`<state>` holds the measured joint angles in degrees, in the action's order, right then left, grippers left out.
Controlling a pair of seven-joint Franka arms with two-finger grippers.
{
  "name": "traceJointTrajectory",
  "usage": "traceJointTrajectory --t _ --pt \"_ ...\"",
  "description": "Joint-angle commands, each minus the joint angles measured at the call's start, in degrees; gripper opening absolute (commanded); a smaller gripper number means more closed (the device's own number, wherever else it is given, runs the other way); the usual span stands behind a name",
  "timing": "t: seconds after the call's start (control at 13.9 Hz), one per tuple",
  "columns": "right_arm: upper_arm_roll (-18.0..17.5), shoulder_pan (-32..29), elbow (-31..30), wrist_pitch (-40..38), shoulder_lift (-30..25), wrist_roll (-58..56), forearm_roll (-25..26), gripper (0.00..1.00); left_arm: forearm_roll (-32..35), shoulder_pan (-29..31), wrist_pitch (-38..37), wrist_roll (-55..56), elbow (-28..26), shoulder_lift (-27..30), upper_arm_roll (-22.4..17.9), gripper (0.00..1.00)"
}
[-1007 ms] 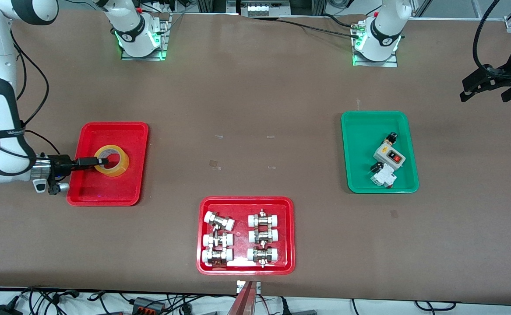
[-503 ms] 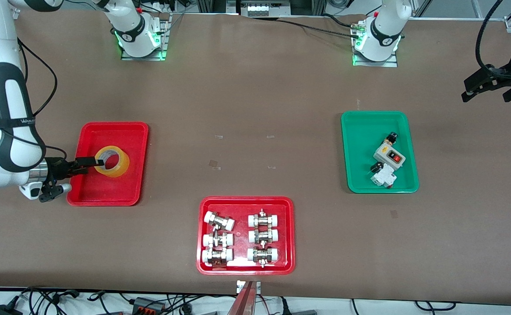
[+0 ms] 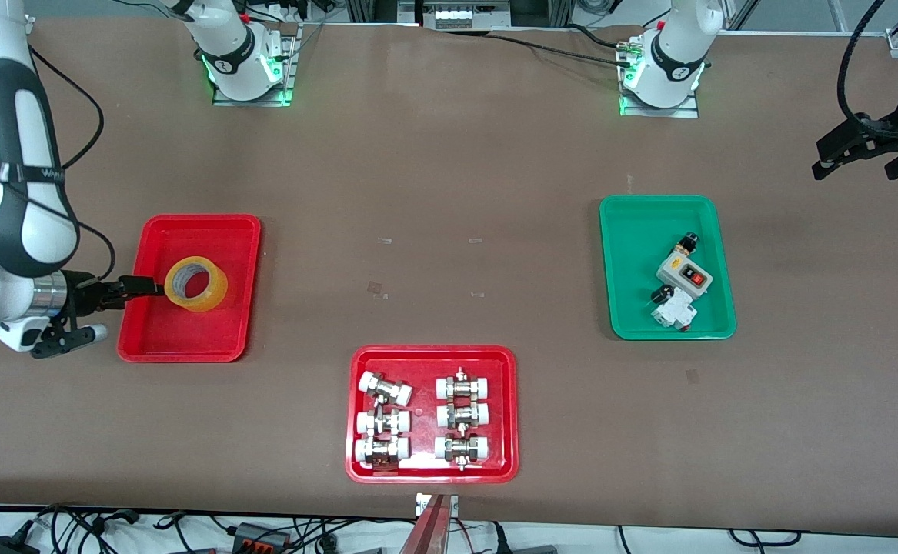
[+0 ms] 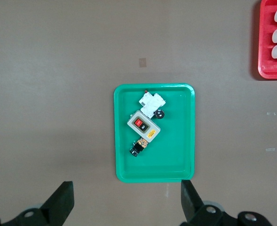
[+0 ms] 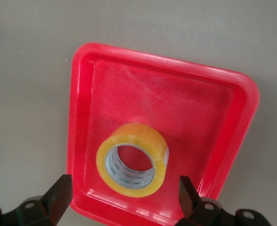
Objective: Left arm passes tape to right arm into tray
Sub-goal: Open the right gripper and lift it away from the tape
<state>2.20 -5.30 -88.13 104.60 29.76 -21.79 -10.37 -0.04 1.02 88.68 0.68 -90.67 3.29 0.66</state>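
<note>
Tape [image 3: 196, 283] lies in tray [image 3: 218, 231], beside open right tool [image 3: 150, 289].

Bright, even light from above falls on the brown counter [image 3: 449, 192], shadows are soft and faint, the red tray [image 5: 241, 101] shines a little, and all three views look sharp.

A robotics lab — two arm bases [image 3: 245, 65] bolted to a brown table [image 3: 449, 192], aluminium framing [image 3: 456, 11], cables [image 3: 110, 527] along the edge.
</note>
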Motion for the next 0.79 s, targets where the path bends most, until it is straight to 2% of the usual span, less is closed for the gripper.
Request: traceJointTrajectory --t 0.0,0.14,0.36,0.65,0.72 --pt "-0.35 1.26 -0.91 -2.37 -3.56 11.28 1.49 1.00 0.13 0.38 -0.26 -0.77 1.20 -0.21 0.13 1.00" --pt "-0.53 2.13 -0.56 -4.57 -6.28 15.97 1.84 1.00 0.13 0.38 -0.26 -0.77 1.37 -0.12 0.13 1.00" --pt "-0.61 2.40 1.98 -7.12 -10.50 16.42 5.53 1.00 0.13 0.38 -0.35 -0.95 1.37 -0.12 0.13 1.00" --pt "-0.70 2.31 12.51 -17.05 -10.69 16.25 5.71 1.00 0.13 0.38 -0.35 -1.12 1.37 -0.12 0.04 1.00" --pt "-0.70 2.40 13.58 -17.67 -10.51 16.77 5.71 1.00 0.13 0.38 -0.35 -1.12 1.37 -0.12 0.04 1.00"
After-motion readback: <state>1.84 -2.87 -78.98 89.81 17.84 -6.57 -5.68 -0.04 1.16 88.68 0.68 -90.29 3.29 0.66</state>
